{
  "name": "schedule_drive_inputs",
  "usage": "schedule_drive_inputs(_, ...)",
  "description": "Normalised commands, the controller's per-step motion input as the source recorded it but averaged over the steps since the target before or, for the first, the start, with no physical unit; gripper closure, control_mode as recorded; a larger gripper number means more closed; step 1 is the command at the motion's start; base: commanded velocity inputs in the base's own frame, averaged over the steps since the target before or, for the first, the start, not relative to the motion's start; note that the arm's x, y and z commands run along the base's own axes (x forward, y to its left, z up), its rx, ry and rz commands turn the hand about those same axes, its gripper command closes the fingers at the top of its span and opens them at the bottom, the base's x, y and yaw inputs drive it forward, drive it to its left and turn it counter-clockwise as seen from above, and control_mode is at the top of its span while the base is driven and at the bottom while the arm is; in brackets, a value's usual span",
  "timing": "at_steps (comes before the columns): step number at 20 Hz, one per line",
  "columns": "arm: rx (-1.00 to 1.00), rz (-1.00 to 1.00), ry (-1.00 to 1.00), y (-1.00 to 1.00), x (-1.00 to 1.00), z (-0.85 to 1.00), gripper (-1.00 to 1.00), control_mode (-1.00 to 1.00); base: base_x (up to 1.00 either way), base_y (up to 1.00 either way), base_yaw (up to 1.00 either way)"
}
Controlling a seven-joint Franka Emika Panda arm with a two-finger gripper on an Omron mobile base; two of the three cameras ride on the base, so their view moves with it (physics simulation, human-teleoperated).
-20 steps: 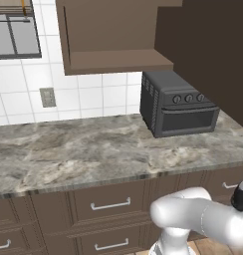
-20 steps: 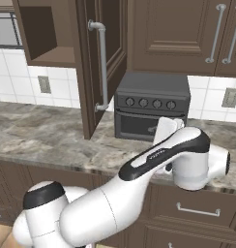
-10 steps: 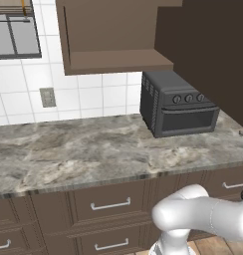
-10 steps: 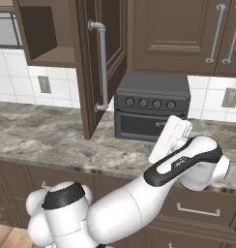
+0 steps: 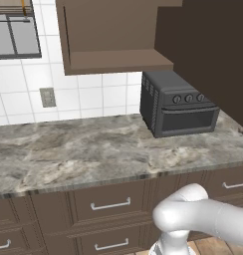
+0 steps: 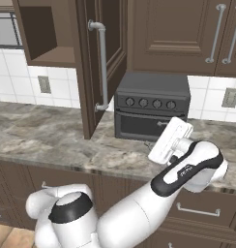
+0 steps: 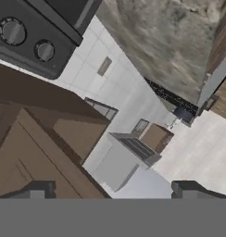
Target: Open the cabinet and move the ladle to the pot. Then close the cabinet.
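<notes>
The cabinet (image 6: 40, 34) stands open, its door (image 6: 98, 58) swung out toward me with the long silver bar handle (image 6: 103, 68) on its edge. The shelf space that I can see inside is bare. From the left, the cabinet (image 5: 113, 35) shows its inside, and the open door (image 5: 218, 50) is a dark slab at the right. My gripper (image 6: 169, 138) hangs over the counter just in front of the toaster oven. In the hand view the gripper (image 7: 114, 190) is open, its tips far apart with nothing between them. The ladle and the pot are out of view.
A dark toaster oven (image 6: 151, 109) sits on the marble counter (image 6: 52, 140) right of the open door, close to my hand. More wall cabinets (image 6: 187, 34) hang above it. Drawers (image 5: 108, 204) run below the counter, and wall outlets (image 5: 47, 97) sit on the white tiles.
My forearm and elbow have swung to the right in front of the oven, and the hand has tilted slightly. The gripper stays open and the cabinet door has not moved.
</notes>
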Motion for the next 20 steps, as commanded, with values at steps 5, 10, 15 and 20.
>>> schedule_drive_inputs(5, 0.0, 0.02, 0.39, 0.46, 0.0, 0.32, -1.0, -1.0, 0.0, 0.0, 0.0)
schedule_drive_inputs(10, 0.02, 0.0, 0.44, 0.27, 0.0, 0.37, -1.0, -1.0, 0.0, 0.0, 0.0)
schedule_drive_inputs(15, 0.15, 0.0, 0.28, 0.11, 0.0, 0.18, -1.0, -1.0, 0.0, 0.0, 0.0)
schedule_drive_inputs(20, 0.14, 0.0, -0.02, 0.16, -0.15, 0.06, -1.0, -1.0, 0.0, 0.0, 0.0)
